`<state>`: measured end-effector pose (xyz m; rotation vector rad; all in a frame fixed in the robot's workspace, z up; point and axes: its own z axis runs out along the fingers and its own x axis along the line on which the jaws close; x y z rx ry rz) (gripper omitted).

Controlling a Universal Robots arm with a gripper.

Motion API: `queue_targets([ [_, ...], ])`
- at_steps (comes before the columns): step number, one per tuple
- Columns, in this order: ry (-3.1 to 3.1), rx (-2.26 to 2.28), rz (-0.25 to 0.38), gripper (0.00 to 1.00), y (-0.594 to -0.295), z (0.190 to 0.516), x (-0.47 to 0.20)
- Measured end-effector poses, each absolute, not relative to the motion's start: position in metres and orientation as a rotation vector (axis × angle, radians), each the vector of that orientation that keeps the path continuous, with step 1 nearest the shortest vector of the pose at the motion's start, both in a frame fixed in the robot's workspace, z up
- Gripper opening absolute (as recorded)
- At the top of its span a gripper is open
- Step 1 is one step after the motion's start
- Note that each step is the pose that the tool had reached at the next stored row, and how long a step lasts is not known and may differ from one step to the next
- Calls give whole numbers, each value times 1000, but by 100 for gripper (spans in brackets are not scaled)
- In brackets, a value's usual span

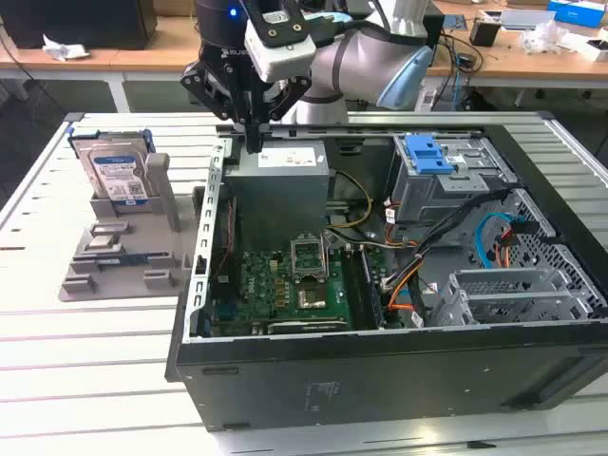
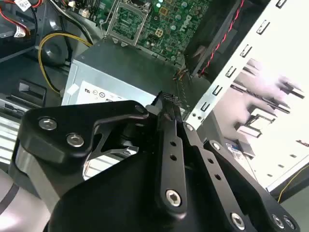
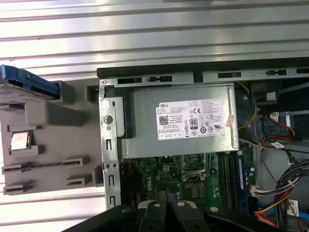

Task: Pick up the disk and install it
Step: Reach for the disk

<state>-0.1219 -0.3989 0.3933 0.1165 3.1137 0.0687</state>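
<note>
The grey arm point(image 1: 366, 52) comes in from the far side of the exterior view and turns over at the black wrist point(image 1: 223, 47), which carries a white camera housing point(image 1: 278, 43) and points straight down. Below it the jaws taper to a single tip, pressed together with nothing between them. In both wrist views the black links point(image 2: 169, 159) point(image 3: 164, 217) fold inward, and in the second wrist view the ribbed tips meet flat against each other.
</note>
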Motion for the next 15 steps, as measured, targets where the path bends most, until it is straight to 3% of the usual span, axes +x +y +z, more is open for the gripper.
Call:
queue_targets([
  [15,3114,117,69,11,-399,393,-162],
])
